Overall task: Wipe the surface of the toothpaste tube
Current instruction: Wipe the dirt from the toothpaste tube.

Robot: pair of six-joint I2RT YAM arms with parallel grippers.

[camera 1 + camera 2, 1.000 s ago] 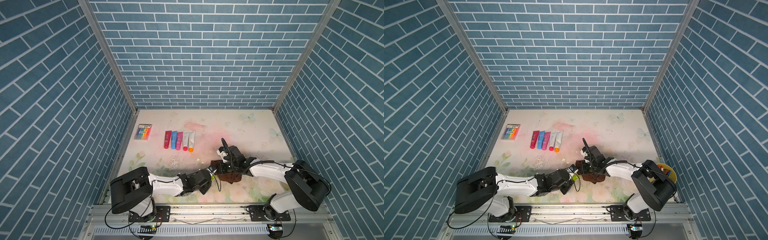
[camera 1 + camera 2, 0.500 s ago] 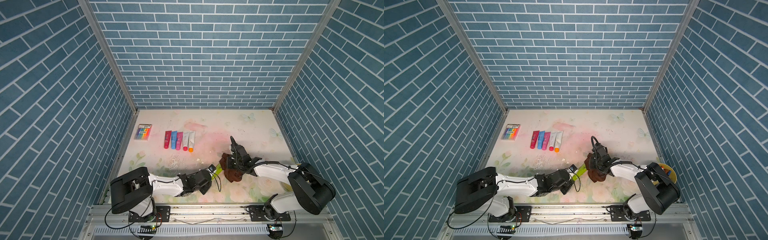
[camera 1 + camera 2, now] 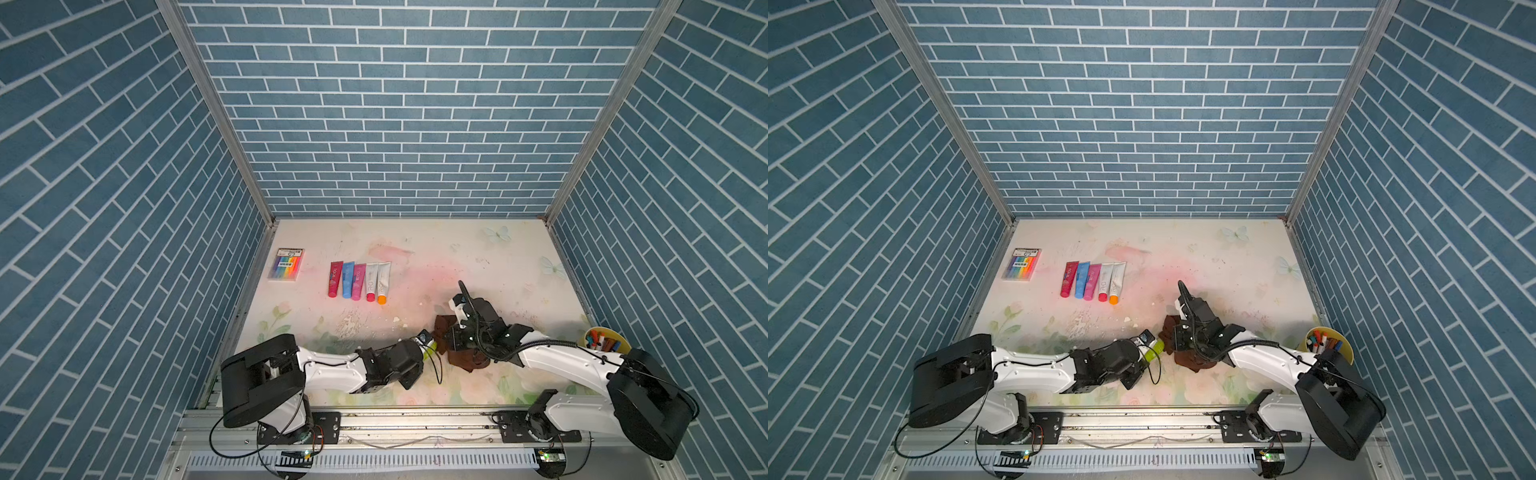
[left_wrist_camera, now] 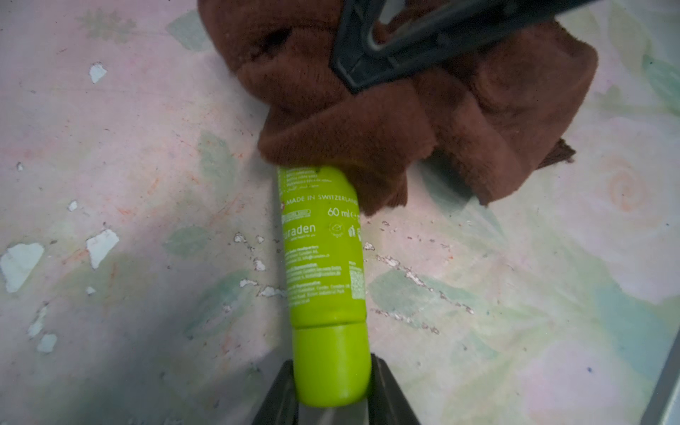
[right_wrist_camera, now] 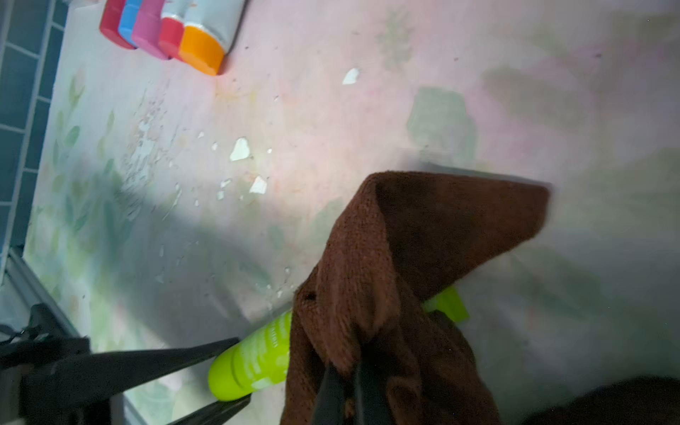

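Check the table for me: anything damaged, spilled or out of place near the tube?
Yes: the table is chipped, its print flaked off in white patches beside the green toothpaste tube. Nothing looks spilled; the brown cloth drapes over the tube's far end.

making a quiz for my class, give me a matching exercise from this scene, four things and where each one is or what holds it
Things:
1 green toothpaste tube
2 brown cloth
3 five-tube row
4 yellow cup

States:
a gripped in right pincer
b lying side by side, untouched
c cap in left pincer
d holds markers

Pairs: 1-c, 2-a, 3-b, 4-d
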